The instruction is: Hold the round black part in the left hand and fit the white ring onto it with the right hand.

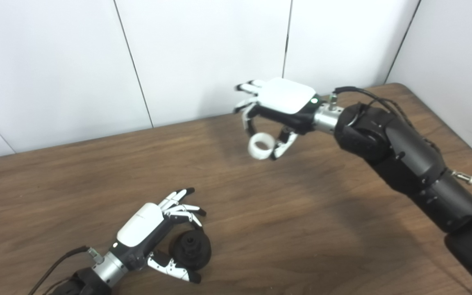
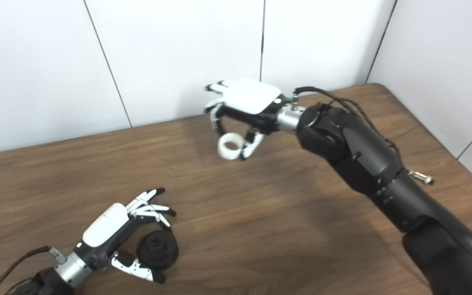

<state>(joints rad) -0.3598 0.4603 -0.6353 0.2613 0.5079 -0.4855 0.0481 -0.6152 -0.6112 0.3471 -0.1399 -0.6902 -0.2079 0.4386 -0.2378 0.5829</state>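
The round black part [image 1: 191, 248] lies on the wooden table [image 1: 301, 229] near the front left. My left hand [image 1: 154, 233] curls around it, fingers above and thumb below, touching its sides. Whether the part is lifted off the table I cannot tell. Farther back, my right hand [image 1: 277, 108] hovers palm down above the table. It pinches the white ring [image 1: 260, 146] between a finger and the thumb, and the ring hangs below the palm. The two hands are well apart. In the right eye view the ring [image 2: 230, 146] and the black part [image 2: 158, 249] show the same way.
White wall panels [image 1: 203, 53] stand right behind the table's far edge. The table's rounded right corner [image 1: 400, 86] lies close behind the right forearm [image 1: 404, 151]. A cable [image 1: 55, 262] trails from the left wrist.
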